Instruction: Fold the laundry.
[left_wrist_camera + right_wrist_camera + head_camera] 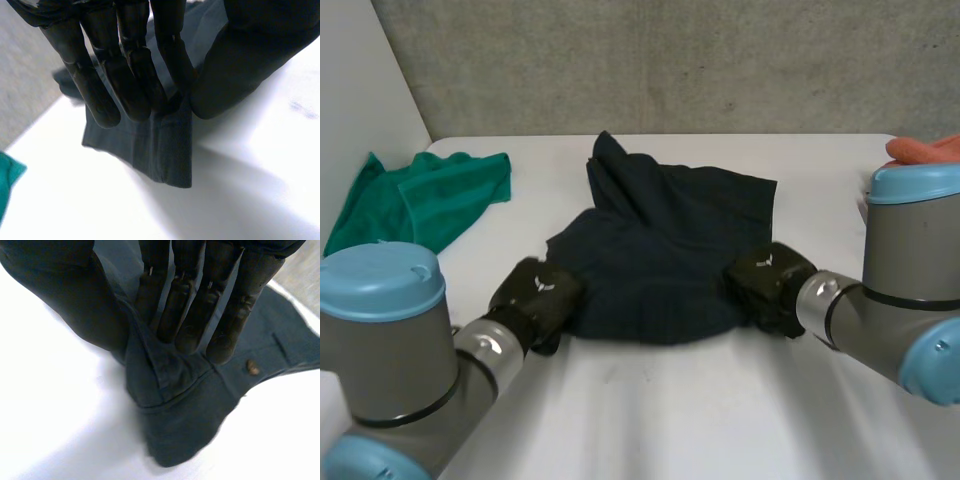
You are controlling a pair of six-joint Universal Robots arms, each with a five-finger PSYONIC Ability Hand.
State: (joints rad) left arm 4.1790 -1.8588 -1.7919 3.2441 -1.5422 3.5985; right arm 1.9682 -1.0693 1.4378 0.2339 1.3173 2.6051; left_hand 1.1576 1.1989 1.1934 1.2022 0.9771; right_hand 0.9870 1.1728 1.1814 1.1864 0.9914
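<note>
Dark garment (665, 240) bunched at worktop (670, 420) middle. Your left hand (535, 292) pinches its near-left edge, straight fingers (135, 85) against thumb (240, 65); right hand (770, 280) pinches near-right edge beside button (252, 367). Cloth looks soft, limp, light: expect sag. Grip seamed edges, not middle.

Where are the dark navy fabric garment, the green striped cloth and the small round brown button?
dark navy fabric garment (660, 255): head view, its middle.
green striped cloth (425, 200): head view, its middle.
small round brown button (252, 367): right wrist view, its face.
</note>
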